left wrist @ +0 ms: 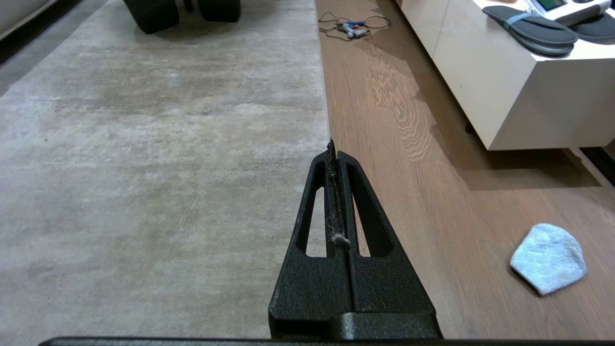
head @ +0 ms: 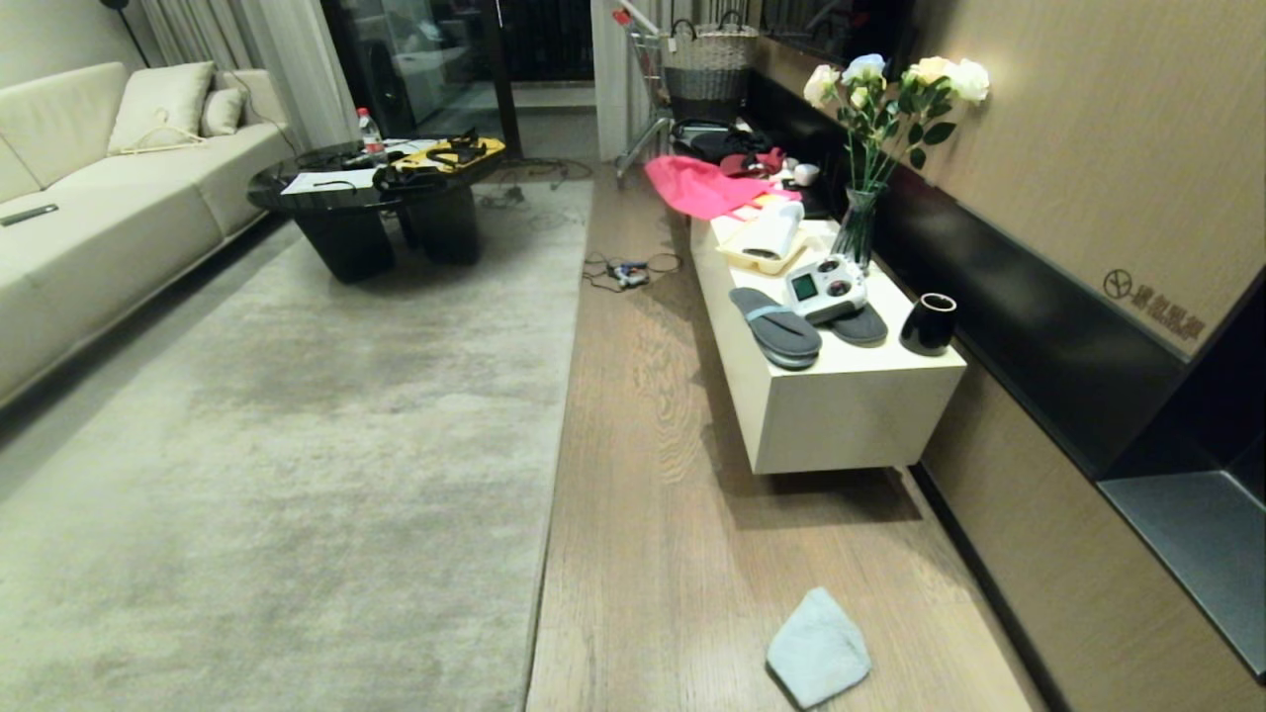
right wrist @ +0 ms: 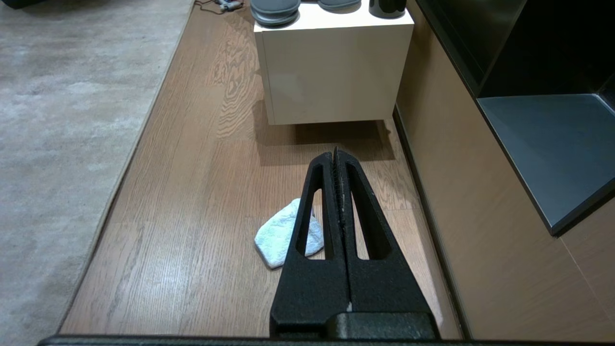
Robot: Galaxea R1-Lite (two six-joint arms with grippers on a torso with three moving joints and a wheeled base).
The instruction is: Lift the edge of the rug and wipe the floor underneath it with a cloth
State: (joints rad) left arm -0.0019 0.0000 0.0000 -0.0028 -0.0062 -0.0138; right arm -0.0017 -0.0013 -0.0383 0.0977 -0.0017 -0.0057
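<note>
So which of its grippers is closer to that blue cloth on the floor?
The right gripper: it hangs above the cloth. The left gripper is off to the side, by the rug edge.

A cream cabinet (head: 841, 415) bears grey slippers (head: 776, 326), a black cup (head: 928, 324) and a flower vase (head: 857, 225).

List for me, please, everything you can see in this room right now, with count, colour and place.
rug: one, mottled grey-beige, flat on the left.
rug edge: straight, lying flat along the floor.
floor: light brown wood planks, between rug and cabinet.
cloth: one, pale blue-green, on the floor nearest the robot.
cabinet: one, cream-white, by the right wall.
slippers: a pair, dark grey, on the cabinet.
vase of roses: one, pale flowers, on the cabinet.
sofa: one, cream, far left.
coffee table: black, on the rug.
left hand: shut, above the rug edge.
right hand: shut, empty, above the floor.
</note>
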